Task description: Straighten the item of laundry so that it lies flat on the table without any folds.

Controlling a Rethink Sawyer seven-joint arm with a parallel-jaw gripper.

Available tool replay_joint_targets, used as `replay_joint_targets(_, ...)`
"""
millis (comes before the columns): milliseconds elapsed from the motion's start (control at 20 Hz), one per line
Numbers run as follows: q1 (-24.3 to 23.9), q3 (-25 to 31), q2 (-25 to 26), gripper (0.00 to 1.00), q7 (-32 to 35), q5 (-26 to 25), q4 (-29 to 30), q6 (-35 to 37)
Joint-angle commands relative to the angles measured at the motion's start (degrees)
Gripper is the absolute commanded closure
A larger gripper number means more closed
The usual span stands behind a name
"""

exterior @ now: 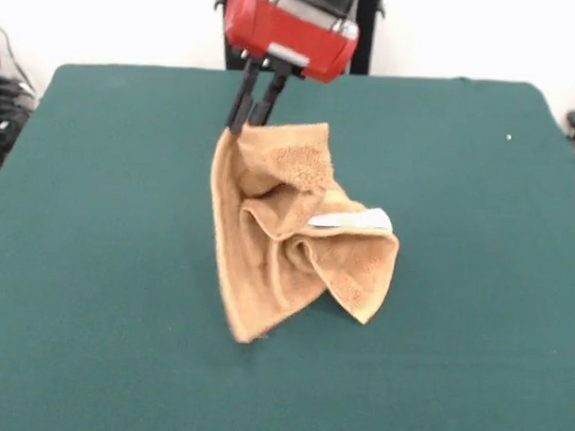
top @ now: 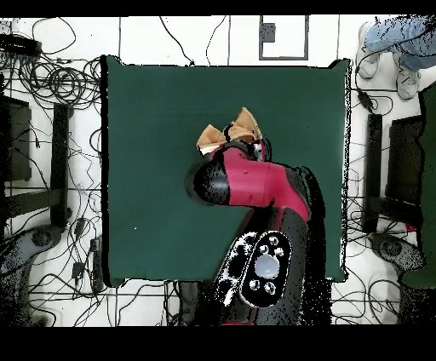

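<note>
A white wall stood behind the large rectangular desk [exterior: 94, 264] with its dark green felt-like top, and in the overhead view cables lay tangled over the floor on both sides, with a person's legs and shoes [top: 400, 51] at one corner of the room.

The small tan-orange terry-cloth towel [exterior: 286, 244] hung near the middle of the desk, lifted by one upper corner and draped downward in soft, crumpled folds. Its lowest point [exterior: 242, 336] seemed to touch or nearly touch the green cloth, though that could not be told for certain. A small white tag [exterior: 352, 219] showed on one fold at its side, lying nearly level. Hoisting the cloth by a corner was probably meant to let its own weight pull the folds out before it was laid down flat; the task looked far from done, since the towel was bunched and mostly off the surface.

The hand [exterior: 241, 126], two slim black fingers below the red wrist housing, was clamped on the towel's top corner, its fingers drawn close together with the cloth pinched between them. It touched nothing else. From overhead the red and black arm [top: 255, 183] covered most of the towel, leaving only tan peaks showing beside it.
</note>
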Motion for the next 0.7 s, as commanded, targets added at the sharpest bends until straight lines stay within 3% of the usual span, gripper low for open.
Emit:
replay_joint_targets(50, 10.4, -13.4, 4.2, 1.0, 16.6, -1.2, -4.6, 6.5)
replay_joint_targets(300, 12.4, -14.7, -1.0, 1.0, 13.6, 0.8, -1.7, 12.7)
replay_joint_targets(500, 11.0, -11.3, -6.0, 1.0, 10.6, 3.3, 2.0, 21.0)
replay_joint_targets(700, 10.5, -10.4, -7.2, 1.0, 11.9, 3.5, 2.9, 21.7)
